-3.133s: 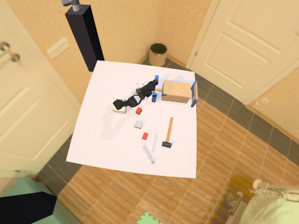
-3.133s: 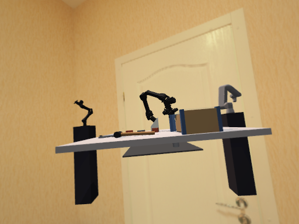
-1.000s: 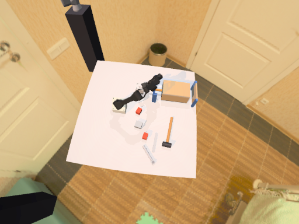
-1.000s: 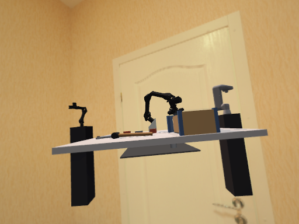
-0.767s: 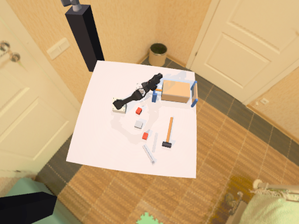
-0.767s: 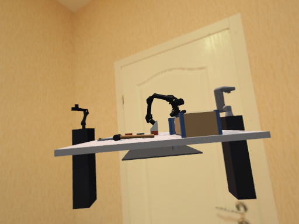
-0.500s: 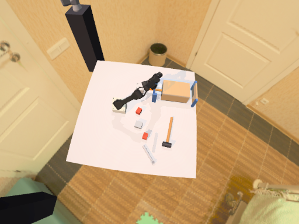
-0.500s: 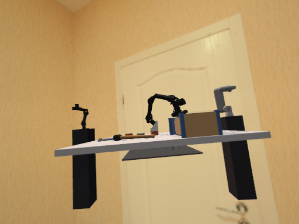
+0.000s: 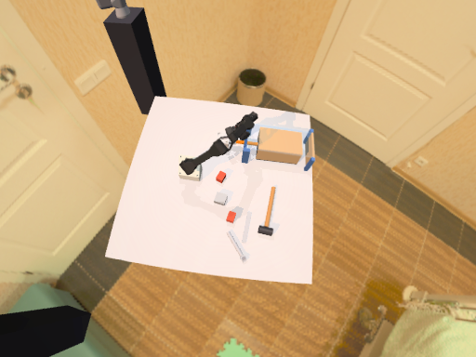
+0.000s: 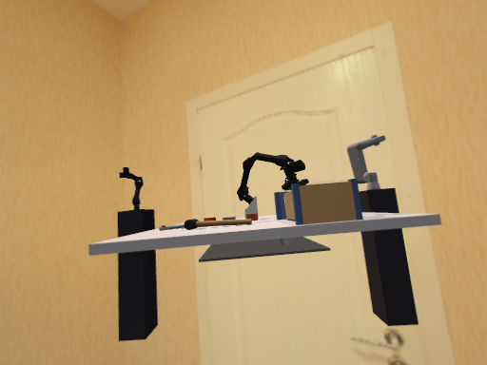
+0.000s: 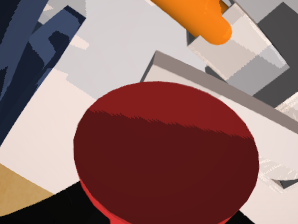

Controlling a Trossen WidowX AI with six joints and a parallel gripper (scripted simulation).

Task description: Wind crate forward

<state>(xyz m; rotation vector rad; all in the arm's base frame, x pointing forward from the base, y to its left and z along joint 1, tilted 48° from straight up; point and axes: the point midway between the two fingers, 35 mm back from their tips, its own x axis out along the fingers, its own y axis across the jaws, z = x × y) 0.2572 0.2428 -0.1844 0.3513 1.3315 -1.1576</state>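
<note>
On the pale worktop (image 9: 153, 223) (image 10: 228, 237), beside blue posts (image 9: 245, 153) (image 10: 297, 204) flanking the crate (image 9: 280, 145) (image 10: 328, 202), pincer (image 9: 248, 122) closed round the red knob (image 11: 167, 155), with hammer (image 9: 270, 209) (image 10: 221, 222) and red blocks (image 9: 220, 177) (image 9: 231, 217) lying well apart from the crate, plank floor (image 9: 353, 223) below, bin (image 9: 251, 88) near the wall corner.

Mottled yellow-beige walls meet at a corner, with cream panelled doors (image 9: 395, 60) (image 10: 285, 143) set in them — a round tan bin (image 9: 251, 90) stands near the corner, on a floor of brown wood-look tiles (image 9: 358, 209) banded with dark grey.
</note>
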